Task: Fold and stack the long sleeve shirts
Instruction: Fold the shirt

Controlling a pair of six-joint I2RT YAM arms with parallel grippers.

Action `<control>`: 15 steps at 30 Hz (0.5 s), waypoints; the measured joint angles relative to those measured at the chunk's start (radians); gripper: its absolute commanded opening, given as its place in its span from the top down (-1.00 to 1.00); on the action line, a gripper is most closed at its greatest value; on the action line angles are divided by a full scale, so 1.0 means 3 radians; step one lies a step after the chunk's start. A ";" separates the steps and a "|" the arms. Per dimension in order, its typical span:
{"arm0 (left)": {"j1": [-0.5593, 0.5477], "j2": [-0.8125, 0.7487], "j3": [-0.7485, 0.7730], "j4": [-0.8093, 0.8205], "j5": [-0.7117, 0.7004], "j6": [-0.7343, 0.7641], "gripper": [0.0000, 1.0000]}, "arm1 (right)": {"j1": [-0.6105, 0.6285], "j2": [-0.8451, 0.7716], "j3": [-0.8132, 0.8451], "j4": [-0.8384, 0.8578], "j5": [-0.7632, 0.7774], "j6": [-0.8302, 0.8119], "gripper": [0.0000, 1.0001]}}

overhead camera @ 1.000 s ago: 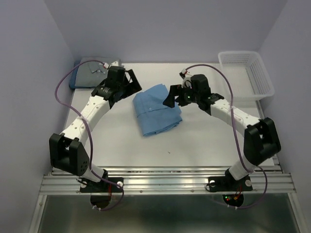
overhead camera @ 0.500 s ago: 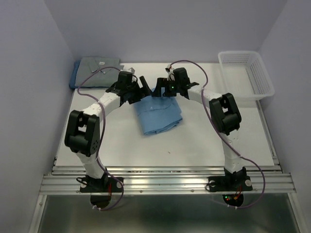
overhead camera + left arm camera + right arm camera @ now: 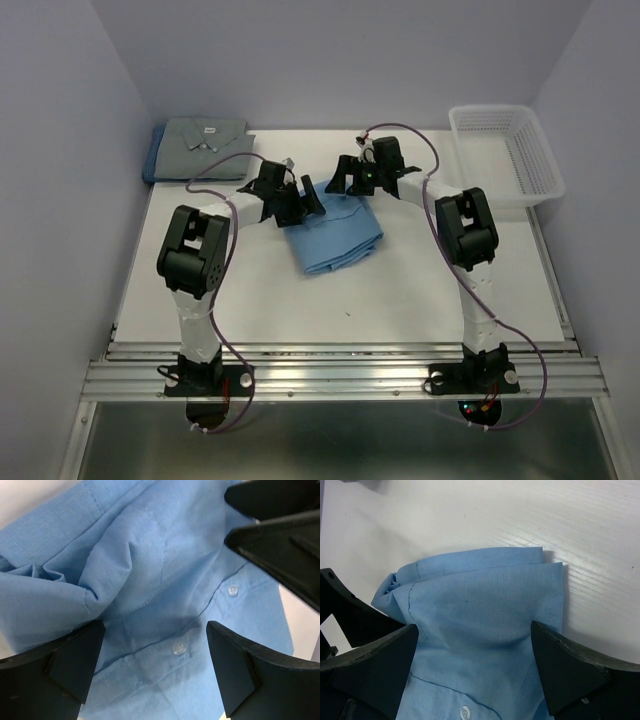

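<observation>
A folded light blue shirt (image 3: 338,238) lies mid-table. My left gripper (image 3: 306,201) is open over its far left edge. In the left wrist view the open gripper (image 3: 155,667) straddles the buttoned placket of the shirt (image 3: 150,565), with the fingers (image 3: 62,667) apart. My right gripper (image 3: 341,181) is open over the far edge. In the right wrist view the open gripper (image 3: 472,667) spans the shirt's folded edge (image 3: 485,605). A grey shirt (image 3: 205,136) with a white neck label lies folded on a darker blue one (image 3: 153,163) at the far left corner.
A white mesh basket (image 3: 508,150) stands at the far right of the table. The two grippers are close together, and the right gripper's fingers (image 3: 280,535) show in the left wrist view. Both arms reach far across the table (image 3: 440,290).
Both arms have swung inward and come down over the far edge of the light blue shirt, and the shirt's far edge has shifted slightly. The grey shirt stack, earlier partly covered, now shows fully.
</observation>
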 measured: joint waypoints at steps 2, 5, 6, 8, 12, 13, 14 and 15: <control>-0.0038 -0.0098 -0.0142 0.0051 -0.0043 -0.0003 -0.95 | -0.0010 0.0019 0.0034 -0.0018 -0.0078 -0.0050 -1.00; -0.0203 -0.0281 -0.0306 -0.0056 -0.0169 -0.0043 -0.95 | -0.0013 0.0023 0.0090 -0.0128 -0.0149 -0.0186 -1.00; -0.0259 -0.0324 -0.0324 -0.0120 -0.0224 -0.0053 -0.96 | -0.0013 0.0014 0.0092 -0.0156 -0.0149 -0.0228 -1.00; -0.0459 -0.0453 -0.0333 -0.0364 -0.0441 -0.0125 -0.97 | -0.0014 -0.0065 0.0042 -0.0249 -0.0112 -0.0323 -1.00; -0.0902 -0.0830 -0.0310 -0.0809 -0.0945 -0.0202 -0.97 | -0.0055 -0.0506 -0.0281 -0.0418 0.0056 -0.0409 -1.00; -0.0983 -0.0916 -0.0303 -0.0853 -0.1006 -0.0207 -0.97 | -0.0057 -0.0680 -0.0389 -0.0431 0.0120 -0.0412 -1.00; -0.1088 -0.1026 -0.0294 -0.0888 -0.1085 -0.0214 -0.97 | -0.0064 -0.0807 -0.0456 -0.0437 0.0151 -0.0401 -1.00; -0.1184 -0.1129 -0.0287 -0.0905 -0.1143 -0.0217 -0.97 | -0.0071 -0.0985 -0.0577 -0.0417 0.0203 -0.0389 -1.00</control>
